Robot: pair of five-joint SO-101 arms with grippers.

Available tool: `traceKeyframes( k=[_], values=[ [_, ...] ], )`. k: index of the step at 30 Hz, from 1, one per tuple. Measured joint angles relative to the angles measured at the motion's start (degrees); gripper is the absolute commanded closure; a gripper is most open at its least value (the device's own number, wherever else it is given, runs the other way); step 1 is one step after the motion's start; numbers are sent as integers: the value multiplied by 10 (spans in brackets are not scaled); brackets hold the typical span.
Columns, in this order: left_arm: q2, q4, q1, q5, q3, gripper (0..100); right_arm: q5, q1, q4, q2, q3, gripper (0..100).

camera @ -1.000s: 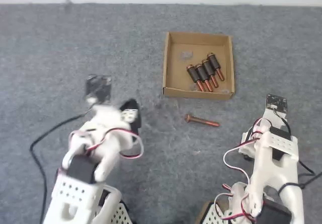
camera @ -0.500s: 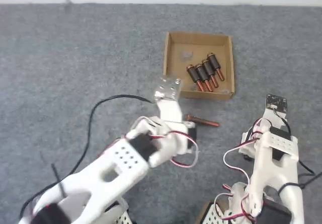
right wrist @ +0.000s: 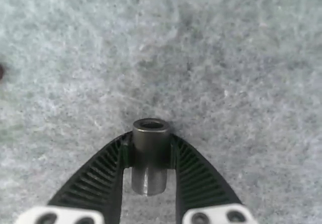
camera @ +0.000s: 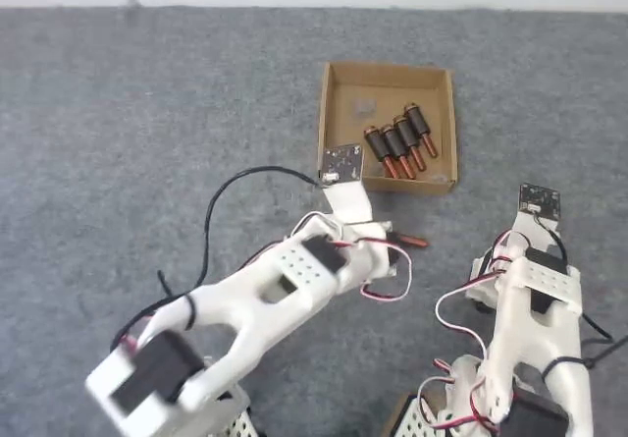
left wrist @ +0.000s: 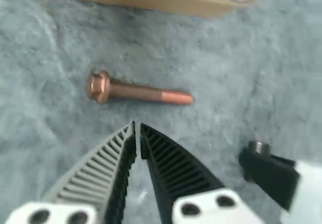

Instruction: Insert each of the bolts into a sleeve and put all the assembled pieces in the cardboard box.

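In the high view, locate the cardboard box [camera: 323, 123] on the grey carpet surface [camera: 118, 113], toward the far edge and right of centre. Four assembled pieces [camera: 397, 142] lie side by side in the box, close to its near wall. The left arm [camera: 285, 290] extends from the near left corner toward the middle of the surface. Its wrist covers most of the loose bolt [camera: 417, 243], so only one copper end shows, just short of the box's near wall. The right arm [camera: 530, 300] stands at the near right corner, and its body hides its own claw from above. In the left wrist view, the left gripper [left wrist: 137, 128] hangs over the carpet with its fingers drawn together, a thin slit between them and nothing held. The bolt lies flat on the carpet just beyond the fingertips, whole and apart from them. The box wall runs behind it and is cut off by the frame edge. A dark part [left wrist: 266, 168] on a white body enters at one side; you cannot tell what it is. In the right wrist view, the right gripper [right wrist: 150, 144] is clamped on a dark sleeve [right wrist: 150, 171]. The sleeve stands upright between the fingers with its open bore showing at the upper end. Its lower end stands out against the carpet.
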Motion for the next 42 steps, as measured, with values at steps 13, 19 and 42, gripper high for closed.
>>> traceKeyframes(
  k=[13, 19, 42],
  values=[
    [142, 0, -75, 32, -104, 988, 0, 0, 0, 0, 1, 993],
    [190, 0, -79, 32, -157, 988, 0, 0, 0, 0, 1, 993],
    [138, 75, -18, 73, -163, 830, 0, 0, 0, 0, 1, 993]
  ],
)
